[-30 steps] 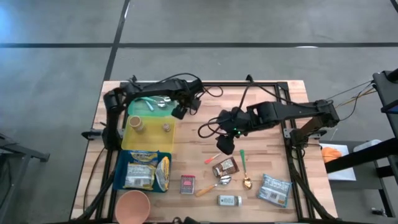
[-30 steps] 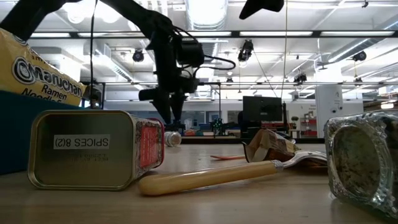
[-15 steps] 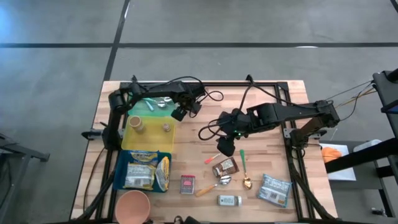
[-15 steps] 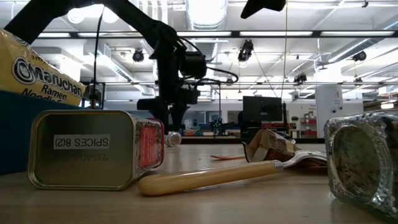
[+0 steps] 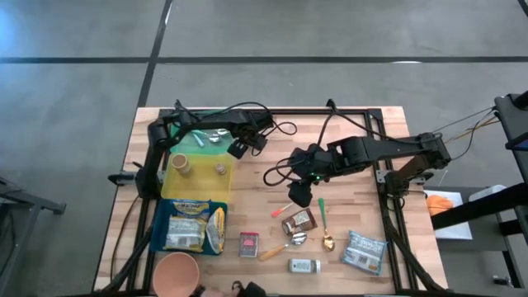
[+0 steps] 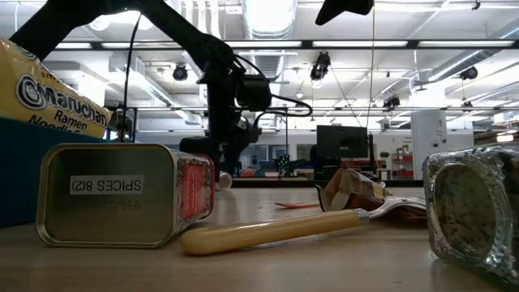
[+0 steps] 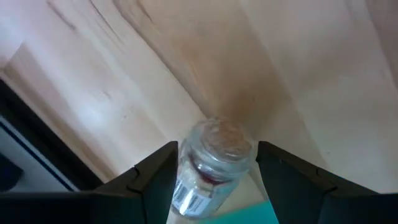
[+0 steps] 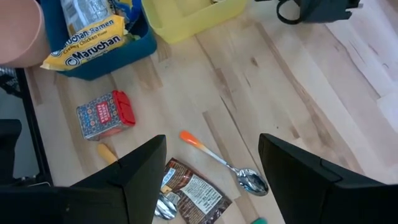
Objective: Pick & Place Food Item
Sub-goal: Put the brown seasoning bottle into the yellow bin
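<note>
A small glass jar [image 7: 211,167] with a clear lid lies on its side on the wooden table, right of the yellow bin [image 5: 202,183]; the low view shows the jar [image 6: 221,180] far back. My left gripper [image 7: 217,148] points down over it, open, with one finger on each side of the jar; whether the fingers touch it, I cannot tell. In the high view the left gripper [image 5: 238,150] hides the jar. My right gripper [image 5: 299,196] hangs open above the table's middle with nothing between its fingers.
The yellow bin holds a small cup [image 5: 180,162]. Nearer are a blue bin [image 5: 158,235] of ramen packs and a pink bowl [image 5: 176,272]. A red spice tin [image 5: 248,244], spoons, a brown packet [image 5: 299,221], a small jar [image 5: 304,266] and a silver packet [image 5: 364,250] lie near the front.
My left gripper has come down toward the jar on the table, rolling a little as it sank; its fingers now stand on either side of the jar. The jar has stayed where it lay.
</note>
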Available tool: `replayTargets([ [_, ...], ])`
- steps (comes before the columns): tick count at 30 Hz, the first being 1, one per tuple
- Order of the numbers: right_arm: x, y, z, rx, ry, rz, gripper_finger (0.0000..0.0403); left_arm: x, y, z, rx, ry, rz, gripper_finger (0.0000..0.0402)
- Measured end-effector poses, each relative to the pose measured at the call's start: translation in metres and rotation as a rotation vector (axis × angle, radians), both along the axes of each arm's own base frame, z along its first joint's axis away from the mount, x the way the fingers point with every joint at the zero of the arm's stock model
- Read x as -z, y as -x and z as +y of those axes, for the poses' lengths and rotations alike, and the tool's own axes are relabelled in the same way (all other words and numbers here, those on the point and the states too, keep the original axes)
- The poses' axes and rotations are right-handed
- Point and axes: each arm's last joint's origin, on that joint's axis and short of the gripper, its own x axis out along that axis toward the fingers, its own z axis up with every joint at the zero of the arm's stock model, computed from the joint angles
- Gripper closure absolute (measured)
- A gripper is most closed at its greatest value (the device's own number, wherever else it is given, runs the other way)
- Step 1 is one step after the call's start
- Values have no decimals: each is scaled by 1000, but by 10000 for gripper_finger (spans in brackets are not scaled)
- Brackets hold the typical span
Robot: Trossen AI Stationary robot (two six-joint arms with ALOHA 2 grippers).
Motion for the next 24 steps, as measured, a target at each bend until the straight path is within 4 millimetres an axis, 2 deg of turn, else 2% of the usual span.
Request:
replayTargets([
  [10, 0, 0, 0, -1, 0, 5, 147, 13, -3, 0, 73, 1, 53, 183],
  [20, 1, 1, 0, -1, 1, 11, 147, 13, -4, 1, 81, -43, 61, 277],
  [24, 1, 1, 0, -2, 1, 11, 147, 13, -4, 0, 82, -42, 61, 292],
])
